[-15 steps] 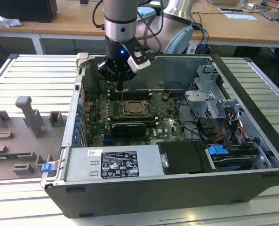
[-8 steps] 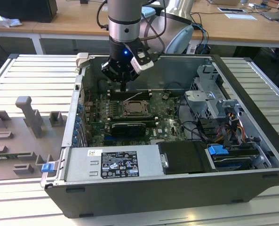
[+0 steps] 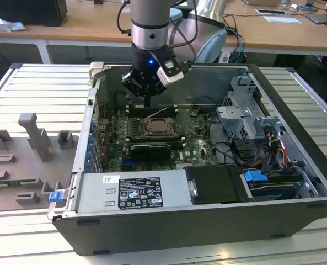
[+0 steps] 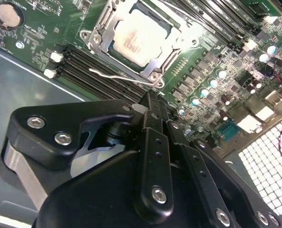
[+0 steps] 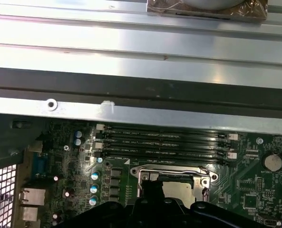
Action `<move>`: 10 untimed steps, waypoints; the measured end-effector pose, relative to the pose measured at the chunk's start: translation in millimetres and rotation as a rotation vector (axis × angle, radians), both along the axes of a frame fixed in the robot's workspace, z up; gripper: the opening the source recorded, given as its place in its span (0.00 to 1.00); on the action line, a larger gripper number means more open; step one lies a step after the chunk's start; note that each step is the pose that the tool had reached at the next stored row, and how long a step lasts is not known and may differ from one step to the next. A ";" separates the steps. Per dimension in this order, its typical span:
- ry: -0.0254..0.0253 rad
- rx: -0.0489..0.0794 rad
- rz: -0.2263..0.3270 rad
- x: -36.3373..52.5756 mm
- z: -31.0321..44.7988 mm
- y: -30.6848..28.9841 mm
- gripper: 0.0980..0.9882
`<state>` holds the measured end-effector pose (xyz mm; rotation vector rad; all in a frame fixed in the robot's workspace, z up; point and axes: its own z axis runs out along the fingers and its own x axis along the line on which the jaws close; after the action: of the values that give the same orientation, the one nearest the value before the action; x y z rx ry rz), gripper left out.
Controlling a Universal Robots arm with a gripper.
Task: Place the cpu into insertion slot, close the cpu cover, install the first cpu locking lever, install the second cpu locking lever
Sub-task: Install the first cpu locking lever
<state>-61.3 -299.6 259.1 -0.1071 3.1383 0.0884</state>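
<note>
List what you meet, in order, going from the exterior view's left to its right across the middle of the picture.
grey fixture blocks → row of blue tabs at the case's edge → insertion slot on the green board → metal drive cage

Silver-grey arm (image 3: 150,22) ends in a black hand (image 3: 146,102)
A blue light (image 3: 150,62) at the wrist; black cables (image 3: 121,19) alongside; silver screws (image 4: 36,122) stud the linkages
</note>
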 end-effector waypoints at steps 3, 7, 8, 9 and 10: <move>0.0000 0.001 -0.005 3.7 -0.5 -0.1 0.01; 0.0000 0.029 -0.014 6.3 -1.9 -0.2 0.01; 0.0000 0.041 -0.018 7.0 -2.9 -0.2 0.01; -0.0002 0.045 -0.020 7.8 -4.7 -0.1 0.01; 0.0000 0.044 -0.021 8.6 -6.6 -0.2 0.01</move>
<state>-52.7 -299.8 252.6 -0.0742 3.1344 0.1579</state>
